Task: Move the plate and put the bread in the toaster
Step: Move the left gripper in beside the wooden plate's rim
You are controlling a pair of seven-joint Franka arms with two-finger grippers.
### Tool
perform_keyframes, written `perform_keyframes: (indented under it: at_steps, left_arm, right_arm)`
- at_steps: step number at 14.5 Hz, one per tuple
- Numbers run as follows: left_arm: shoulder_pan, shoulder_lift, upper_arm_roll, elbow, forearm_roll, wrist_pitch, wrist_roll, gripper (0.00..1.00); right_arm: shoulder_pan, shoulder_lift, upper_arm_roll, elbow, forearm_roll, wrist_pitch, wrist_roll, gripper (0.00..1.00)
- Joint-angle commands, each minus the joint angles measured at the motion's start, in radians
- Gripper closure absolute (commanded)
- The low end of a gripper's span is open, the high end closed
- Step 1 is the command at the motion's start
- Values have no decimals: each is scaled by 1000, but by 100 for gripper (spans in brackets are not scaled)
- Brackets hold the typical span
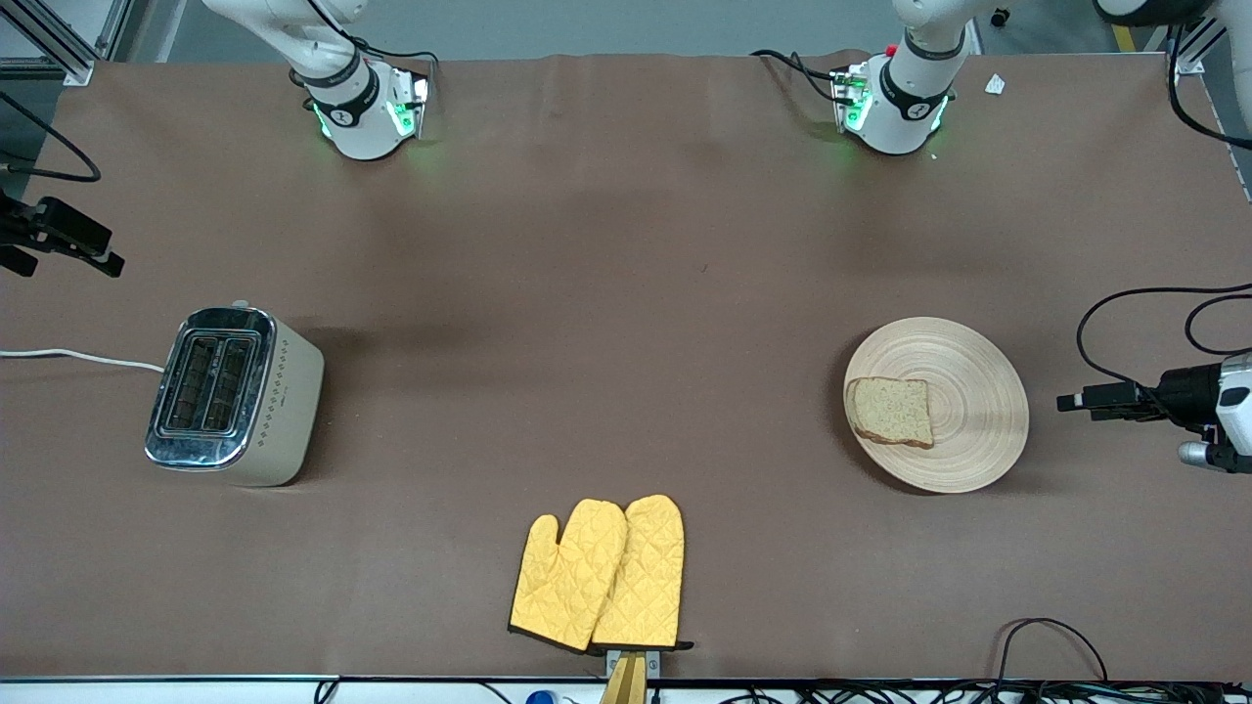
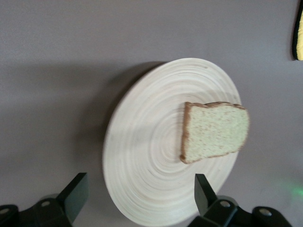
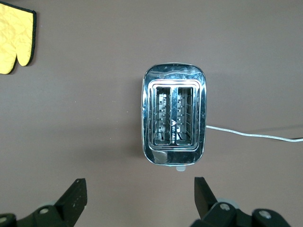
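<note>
Left arm: I see its base at the table's top edge, the arm reaching out toward its own end of the table.
Left gripper: hangs low, fingers spread wide, nothing between them.
Right gripper: up near its end of the table, fingers spread wide, holding nothing.

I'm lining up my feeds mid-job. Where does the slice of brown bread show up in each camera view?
Front view: the brown speckled bread slice lies on the round light wooden plate, toward the left arm's end of the table.
Left wrist view: the bread sits on the plate, beyond the open left gripper.
Right wrist view: not in it; the cream toaster shows.
Shared landmark: the yellow quilted oven mitts, an edge showing in both wrist views.
</note>
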Motion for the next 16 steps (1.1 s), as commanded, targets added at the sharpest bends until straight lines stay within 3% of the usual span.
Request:
perform_keyframes:
  at_steps: [1,3,9,16]
  left_arm:
    - [21,82,-6,45,-52,24,130,18]
    - [46,114,-7,45,-60,36,192,25]
    - [51,165,-10,37,-173,27,198,28]
    - [49,197,-13,36,-203,-1,209,54]
  right_arm:
    - [1,-4,0,-3,13,0,-6,0]
    - [0,-4,0,-4,13,1,-8,0]
    - [7,-4,0,-3,13,4,-8,0]
    - [7,-2,0,-3,13,6,-8,0]
